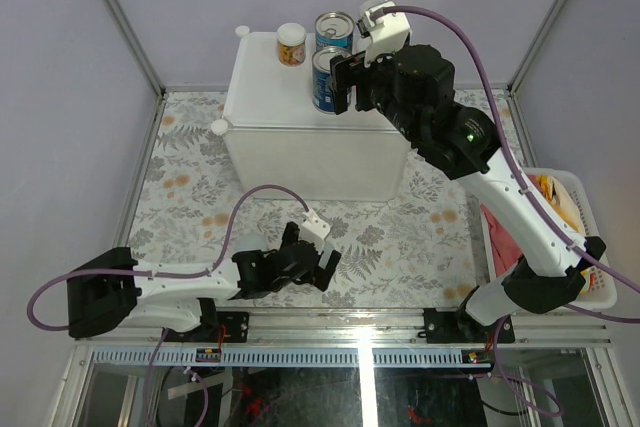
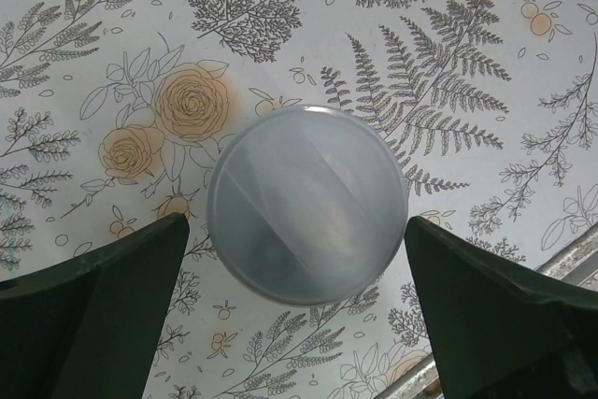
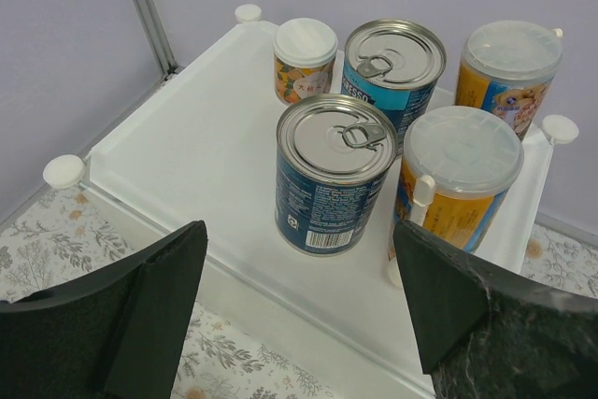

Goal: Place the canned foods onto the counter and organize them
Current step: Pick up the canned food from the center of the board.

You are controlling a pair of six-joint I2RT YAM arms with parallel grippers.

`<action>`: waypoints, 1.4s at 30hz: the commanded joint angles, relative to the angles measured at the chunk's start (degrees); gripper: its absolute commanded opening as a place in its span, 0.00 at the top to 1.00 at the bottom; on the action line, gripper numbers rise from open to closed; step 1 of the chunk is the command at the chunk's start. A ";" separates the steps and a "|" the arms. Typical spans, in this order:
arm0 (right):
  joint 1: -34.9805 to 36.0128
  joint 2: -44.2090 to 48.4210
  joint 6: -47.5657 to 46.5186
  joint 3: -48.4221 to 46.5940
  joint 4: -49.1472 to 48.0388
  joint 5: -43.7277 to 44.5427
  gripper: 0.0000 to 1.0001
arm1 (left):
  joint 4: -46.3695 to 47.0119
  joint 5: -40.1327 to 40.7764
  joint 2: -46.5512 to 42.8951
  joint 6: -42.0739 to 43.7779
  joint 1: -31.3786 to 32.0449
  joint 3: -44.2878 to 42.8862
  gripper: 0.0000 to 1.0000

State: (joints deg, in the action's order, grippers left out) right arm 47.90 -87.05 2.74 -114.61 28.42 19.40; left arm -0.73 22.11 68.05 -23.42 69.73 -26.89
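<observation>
Left wrist view: left gripper spread wide, gripping nothing, straddling a pale-lidded can on the floral table, probably lined up to grab. The right gripper is open and empty too, beside five cans on the right part of the counter.

White counter; dark blue can; orange jars; floral tablecloth.
</observation>
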 commanded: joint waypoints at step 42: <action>0.36 1.10 -1.09 -0.08 -3.59 -0.28 0.12 | -12.00 6.28 -5.93 -0.85 1.40 -14.70 1.00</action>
State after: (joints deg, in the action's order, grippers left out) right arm 47.90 -87.13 2.74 -114.45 27.90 19.40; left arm -8.78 25.08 64.64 -23.35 70.52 -35.73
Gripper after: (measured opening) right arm 0.878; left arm 0.675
